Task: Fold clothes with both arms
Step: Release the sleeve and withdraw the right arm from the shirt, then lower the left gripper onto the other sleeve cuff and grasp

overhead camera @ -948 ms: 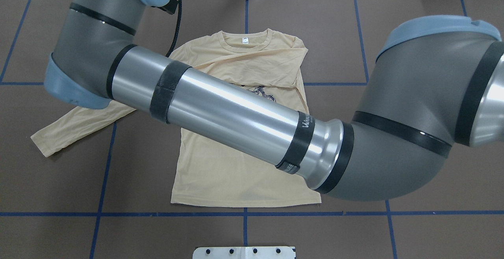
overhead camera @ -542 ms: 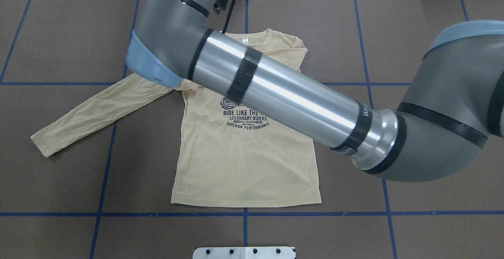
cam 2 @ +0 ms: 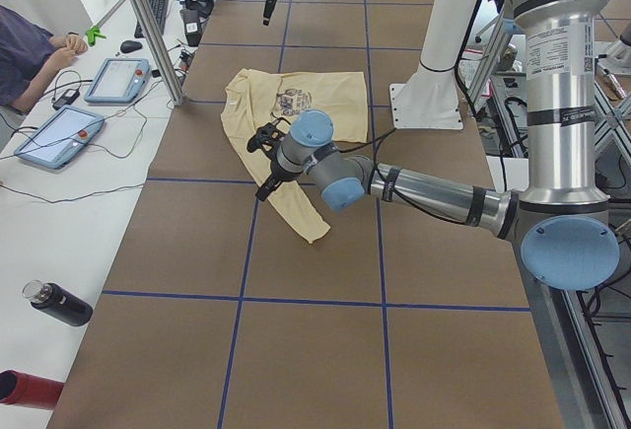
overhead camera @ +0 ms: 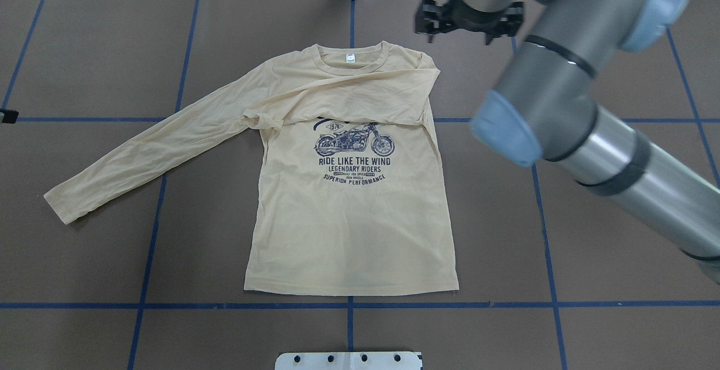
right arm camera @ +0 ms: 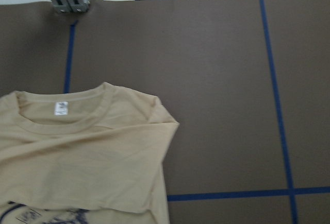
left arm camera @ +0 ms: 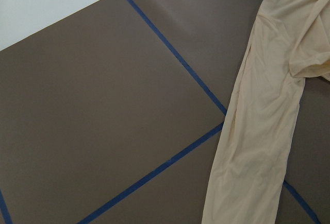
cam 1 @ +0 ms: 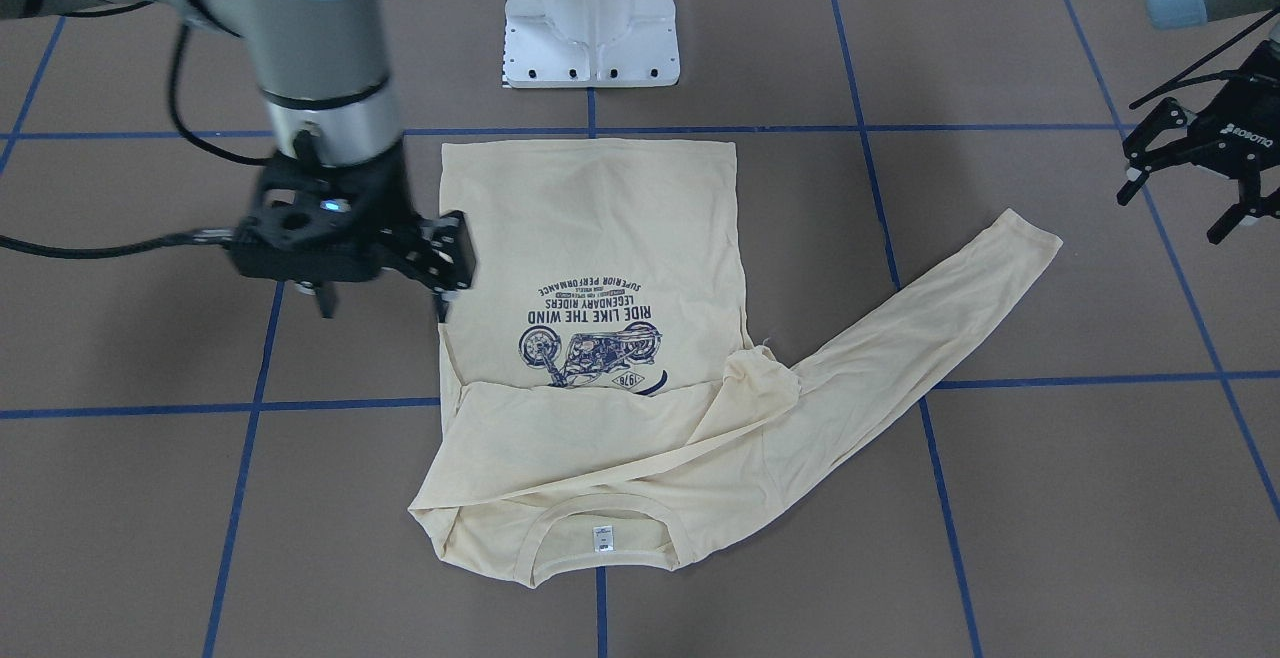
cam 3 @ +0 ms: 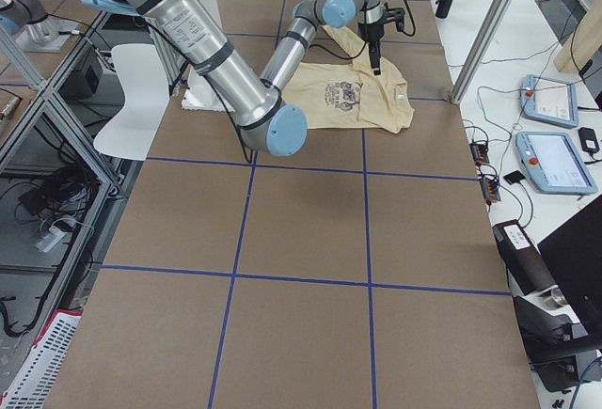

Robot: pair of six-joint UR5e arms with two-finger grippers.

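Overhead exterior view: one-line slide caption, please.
T-shirt flat on the table, one sleeve folded across its chest, the other outstretched; right gripper open, off the shirt.

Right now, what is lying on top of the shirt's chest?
One sleeve is folded across the T-shirt. It covers the top edge of the motorcycle print; whatever is printed beneath it is hidden.

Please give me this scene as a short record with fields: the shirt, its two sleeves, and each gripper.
shirt: cream T-shirt, flat on the table, print facing up
folded sleeve: lies across the chest, over the top of the print
straight sleeve: stretched out on the robot's left side
right gripper: open, empty, beside the shirt's edge
left gripper: open, empty, apart from the shirt
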